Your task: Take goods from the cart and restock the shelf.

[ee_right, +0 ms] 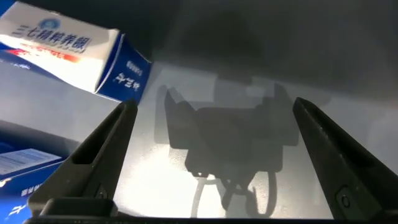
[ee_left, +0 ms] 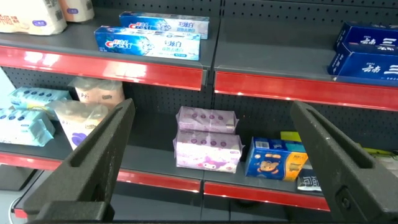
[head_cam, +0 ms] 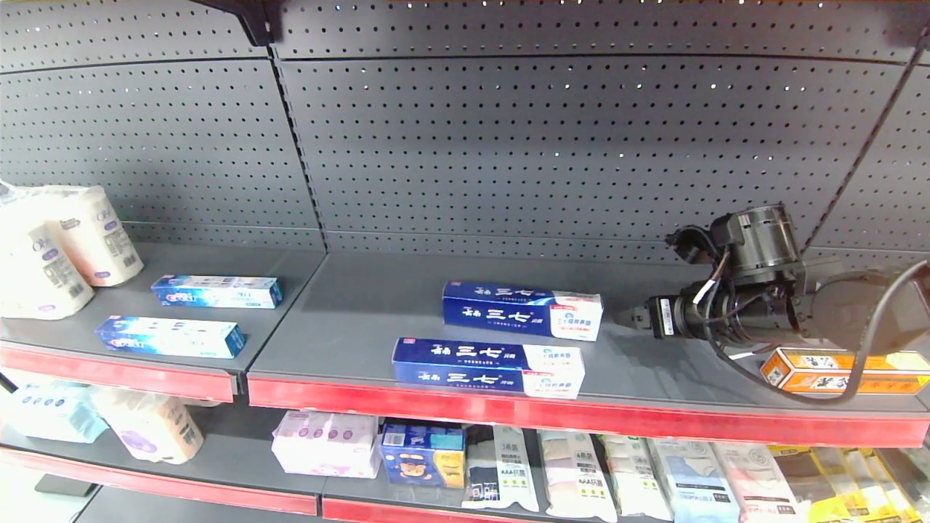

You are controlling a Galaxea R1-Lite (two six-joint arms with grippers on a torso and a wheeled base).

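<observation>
**Shelf bay and both grippers: stock record**

**Upper shelf board** (head_cam: pixel 654 359): grey, with a red front strip. Clock directions are read on the head view.
- Rear dark blue toothpaste box (head_cam: pixel 522 311): lies flat near the middle of the board, its white end toward 3 o'clock.
- Front dark blue toothpaste box (head_cam: pixel 488 367): sits at 7 o'clock of the rear one, along the front edge. It is near that box but apart from it, and lies the same way round.
- Two light blue toothpaste boxes (head_cam: pixel 216 291): lie flat at 9 o'clock of the dark blue pair, in the neighbouring bay, one behind the other.
- Paper roll packs (head_cam: pixel 65 247): stand upright at 9 o'clock of the light blue boxes, at the view's edge.
- Orange box (head_cam: pixel 843 370): lies flat at the front edge, at 4 o'clock of the right gripper, partly crossed by the arm's cable.

**Lower shelf board** (head_cam: pixel 240 465): at 6 o'clock of the upper board.
- Purple tissue packs (ee_left: pixel 208 146): two, stacked.
- Blue carton (ee_left: pixel 275 160): just beside the packs.
- Flat packets (head_cam: pixel 581 472): a row further toward 3 o'clock.

**Right gripper** (head_cam: pixel 631 317): low over the upper board at 3 o'clock of the rear dark blue box, near its white end and pointing toward 9 o'clock. Its wrist view shows the jaws spread wide with bare board between them.

**Left gripper** (ee_left: pixel 212 106): jaws spread wide, facing the lower board, with the tissue packs framed between its fingers.
</observation>
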